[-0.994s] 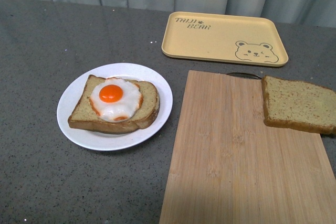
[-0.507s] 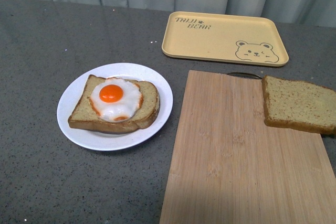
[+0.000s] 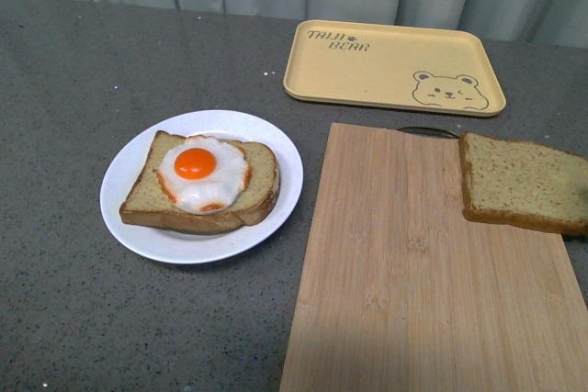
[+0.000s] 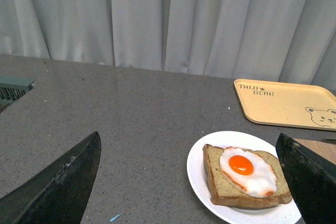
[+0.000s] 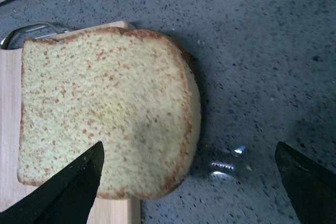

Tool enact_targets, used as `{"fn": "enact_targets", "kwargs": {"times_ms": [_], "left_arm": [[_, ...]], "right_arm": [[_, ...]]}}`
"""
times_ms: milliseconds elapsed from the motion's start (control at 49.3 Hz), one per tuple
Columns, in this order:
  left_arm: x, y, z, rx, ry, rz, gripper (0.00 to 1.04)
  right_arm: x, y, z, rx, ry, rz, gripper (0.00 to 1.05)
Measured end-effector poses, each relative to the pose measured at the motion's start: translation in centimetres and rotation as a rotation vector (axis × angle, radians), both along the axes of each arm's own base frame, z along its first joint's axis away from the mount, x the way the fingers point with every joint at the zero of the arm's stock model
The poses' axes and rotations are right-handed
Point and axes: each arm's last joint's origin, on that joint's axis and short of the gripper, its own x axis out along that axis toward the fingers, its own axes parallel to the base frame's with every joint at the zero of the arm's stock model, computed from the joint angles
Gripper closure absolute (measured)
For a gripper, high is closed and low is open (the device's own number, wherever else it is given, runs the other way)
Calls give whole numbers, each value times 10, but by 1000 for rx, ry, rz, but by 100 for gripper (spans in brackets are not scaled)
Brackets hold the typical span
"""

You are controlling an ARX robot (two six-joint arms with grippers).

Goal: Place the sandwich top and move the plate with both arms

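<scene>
The right gripper is hanging above the top slice with its jaws spread wide and nothing between them. One finger is showing over the bread and the other over the bare counter. The slice is lying flat at the far right corner of the board, partly overhanging onto the counter. The left gripper is gaping just as wide, also empty, and facing the plate from well apart. The plate is sitting left of the board, carrying the egg slice, with the tray beyond.

To my eye the pick-up is only starting, and nothing is being lifted yet. The right arm needs to be coming down with the jaws straddling the slice, probably using the overhanging edge for purchase, then pinching gently.
</scene>
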Motion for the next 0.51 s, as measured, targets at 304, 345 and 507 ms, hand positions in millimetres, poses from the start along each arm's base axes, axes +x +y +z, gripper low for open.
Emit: {"fn": "enact_targets", "kwargs": {"times_ms": [304,345,507], "left_arm": [[0,0,0,0,0,0,7],[0,0,0,0,0,0,7],[0,0,0,0,0,0,7]], "right_arm": [[28,0,-10,68,87,7,44],[31,1,-10,75,96,14,50],[38,2,-13,78,129,33,74]]}}
